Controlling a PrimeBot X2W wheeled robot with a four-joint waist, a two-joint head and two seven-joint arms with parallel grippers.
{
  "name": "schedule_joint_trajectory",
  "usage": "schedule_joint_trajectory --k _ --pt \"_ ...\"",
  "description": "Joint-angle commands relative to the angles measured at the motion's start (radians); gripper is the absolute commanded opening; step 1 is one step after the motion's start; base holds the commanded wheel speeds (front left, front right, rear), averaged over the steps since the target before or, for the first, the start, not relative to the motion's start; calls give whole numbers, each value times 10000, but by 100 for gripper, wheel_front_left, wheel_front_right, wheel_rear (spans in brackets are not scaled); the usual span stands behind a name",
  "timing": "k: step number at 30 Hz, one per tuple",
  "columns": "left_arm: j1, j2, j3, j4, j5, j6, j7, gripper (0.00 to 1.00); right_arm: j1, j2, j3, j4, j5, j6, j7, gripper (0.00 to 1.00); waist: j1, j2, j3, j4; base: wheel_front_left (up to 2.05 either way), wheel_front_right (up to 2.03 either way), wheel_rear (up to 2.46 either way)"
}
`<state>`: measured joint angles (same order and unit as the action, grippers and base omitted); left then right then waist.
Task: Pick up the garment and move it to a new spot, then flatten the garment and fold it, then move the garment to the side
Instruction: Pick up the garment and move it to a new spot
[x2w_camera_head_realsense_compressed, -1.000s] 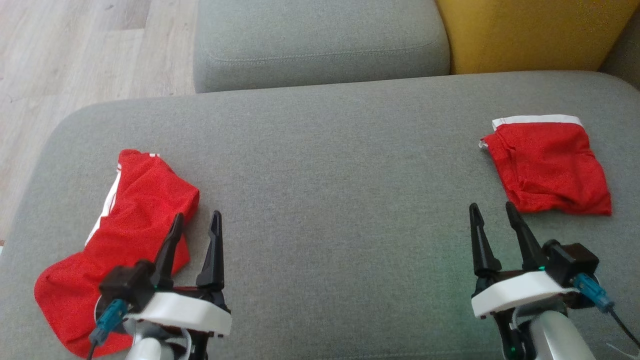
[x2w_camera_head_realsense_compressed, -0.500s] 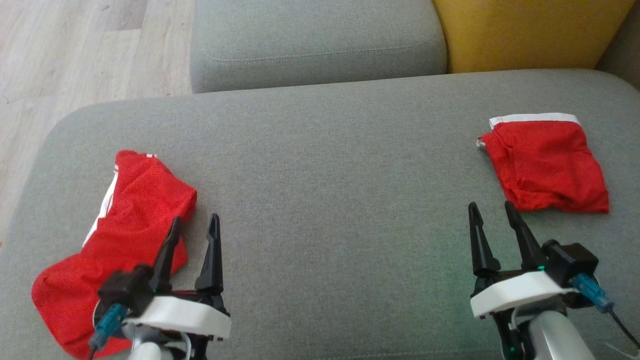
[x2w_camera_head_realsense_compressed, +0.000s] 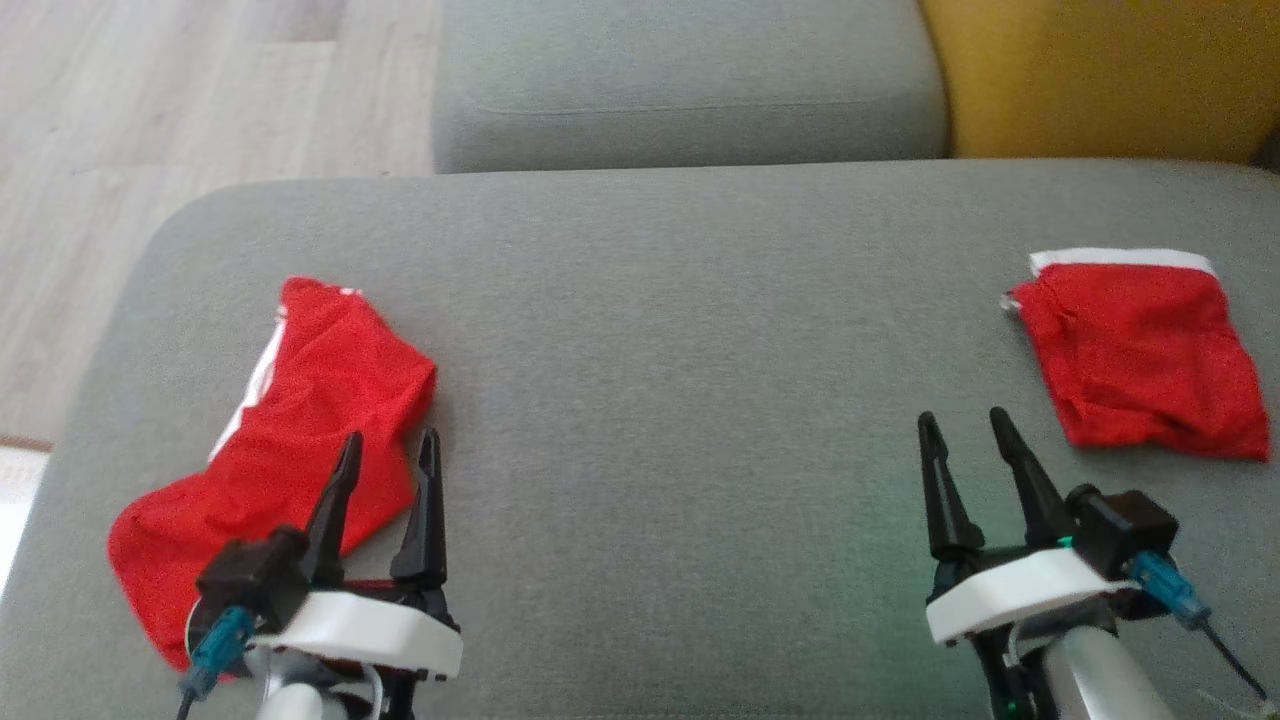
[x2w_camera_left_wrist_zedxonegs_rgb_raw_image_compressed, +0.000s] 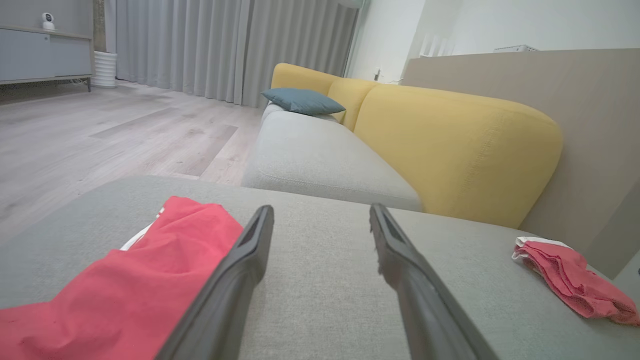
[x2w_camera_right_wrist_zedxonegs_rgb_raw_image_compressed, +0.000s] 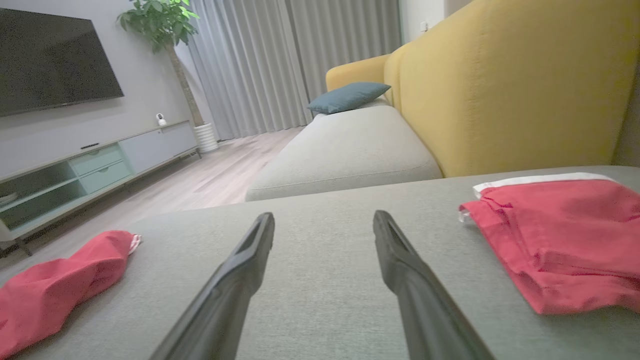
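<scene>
**Claws open, crumpled garment waiting to be picked up**

We hold our left claw (x2w_camera_head_realsense_compressed: 391, 442) and right claw (x2w_camera_head_realsense_compressed: 962, 420) wide open and empty, low over the grey sofa seat (x2w_camera_head_realsense_compressed: 680, 350). The crumpled red garment (x2w_camera_head_realsense_compressed: 290, 440) lies at the seat's left end, just beside our left claw. A folded red garment (x2w_camera_head_realsense_compressed: 1140, 365) lies well apart at the right end. We judge that the pick-up is the step in hand. Next we must bring the left claw onto the crumpled cloth and pinch a fold.
</scene>
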<state>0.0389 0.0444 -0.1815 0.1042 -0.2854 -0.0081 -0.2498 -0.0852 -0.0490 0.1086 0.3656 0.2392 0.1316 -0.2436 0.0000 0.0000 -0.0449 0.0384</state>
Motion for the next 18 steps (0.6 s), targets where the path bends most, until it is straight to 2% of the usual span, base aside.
schedule_joint_trajectory --k 1,14,18 --pt "-437 58 331 -268 94 23 -120 100 -102 -13 317 -311 101 -9 -97 100 0 0 -38 309 0 0 0" --pt "-220 58 884 -148 367 -56 -120 100 -83 -13 1252 -108 653 -9 -102 100 0 0 -285 2302 0 0 0" --pt "-188 58 1041 -146 433 -100 -120 100 -78 -13 1465 -21 814 -9 -117 100 0 0 -339 2734 0 0 0"
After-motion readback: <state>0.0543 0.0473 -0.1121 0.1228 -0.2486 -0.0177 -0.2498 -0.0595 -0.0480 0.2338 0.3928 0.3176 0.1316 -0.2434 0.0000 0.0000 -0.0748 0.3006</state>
